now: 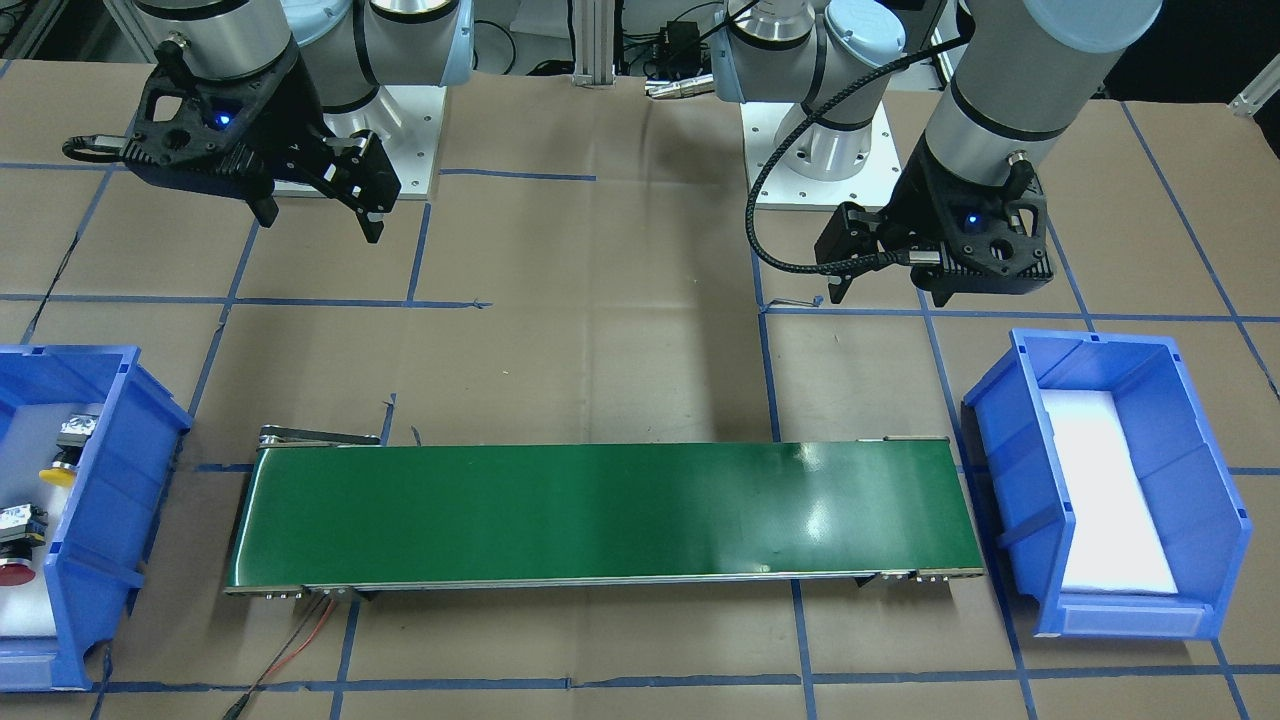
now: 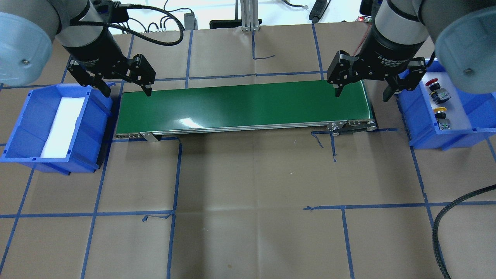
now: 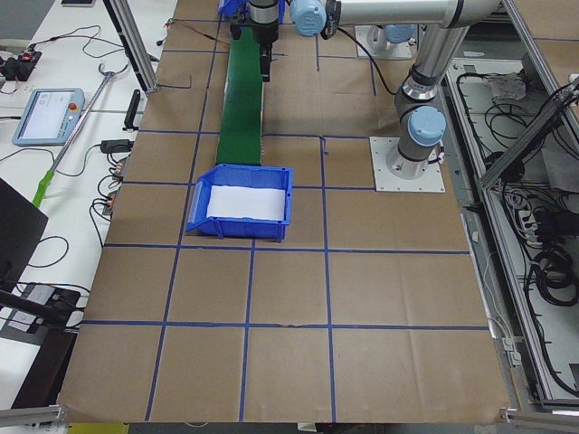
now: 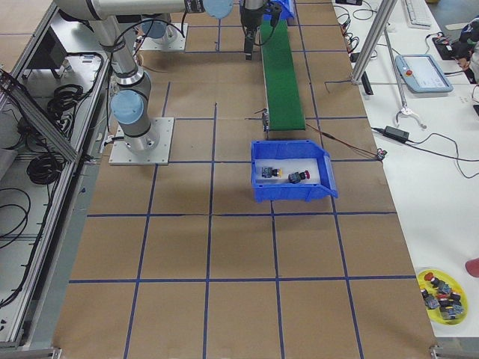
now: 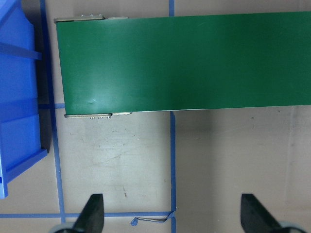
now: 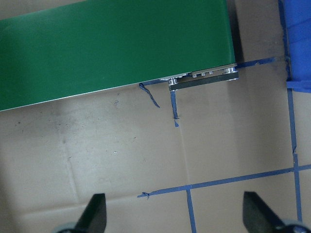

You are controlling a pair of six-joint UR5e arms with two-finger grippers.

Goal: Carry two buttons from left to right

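The yellow button (image 2: pixel 440 112) and the red button (image 2: pixel 432 83) lie in the blue bin (image 2: pixel 410 116) on my right side, on its white liner. They also show in the front-facing view, yellow (image 1: pixel 58 470) and red (image 1: pixel 15 572). My right gripper (image 2: pixel 361 95) is open and empty, above the paper on the near side of the right end of the green conveyor belt (image 2: pixel 244 106), just left of that bin. My left gripper (image 2: pixel 128 91) is open and empty over the paper on the near side of the belt's left end. Both wrist views show open fingers (image 5: pixel 92 211) (image 6: pixel 95 213) above brown paper.
A second blue bin (image 2: pixel 23 128) with only a white liner stands off the belt's left end. The table is covered in brown paper with blue tape lines. A black cable (image 2: pixel 445 224) hangs at the near right.
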